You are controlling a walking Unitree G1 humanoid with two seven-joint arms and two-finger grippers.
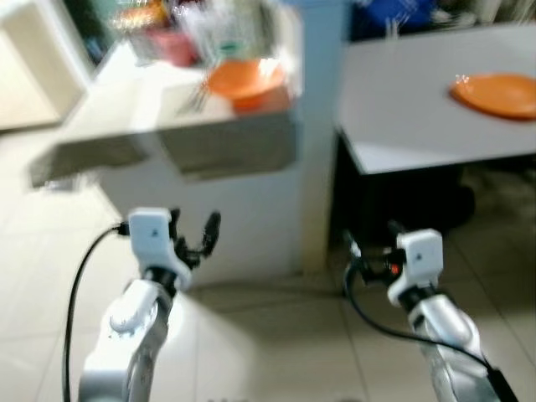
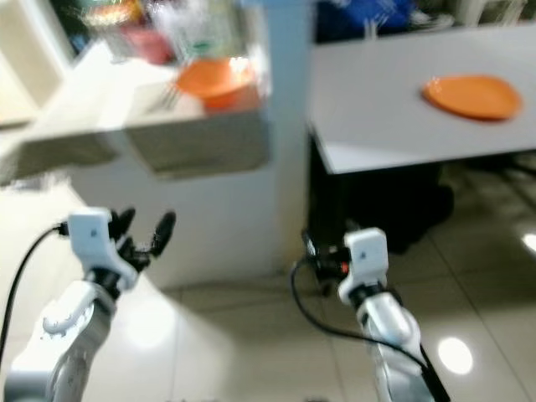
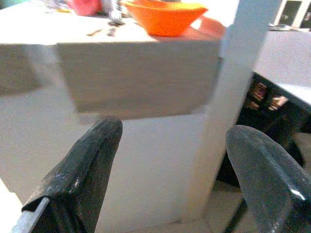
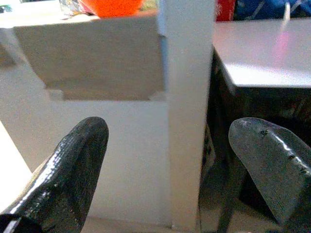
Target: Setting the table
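An orange bowl (image 1: 244, 81) stands at the near right corner of a white counter (image 1: 126, 117), with a fork (image 1: 197, 99) lying just left of it. An orange plate (image 1: 497, 94) lies on the grey table (image 1: 419, 109) to the right. My left gripper (image 1: 194, 234) is raised below the counter's edge, open and holding nothing. The right gripper (image 1: 368, 251) hangs low in front of the dark gap under the table, also open. The wrist views show the wide-spread fingers (image 3: 82, 170) (image 4: 73, 165) facing the counter front and the bowl (image 3: 165, 17).
A white pillar (image 1: 318, 134) stands between counter and table. Blurred jars and a pink container (image 1: 172, 46) crowd the counter's back. Blue items (image 1: 394, 12) sit behind the table. Dark storage lies under the table. The floor is pale tile (image 1: 268, 335).
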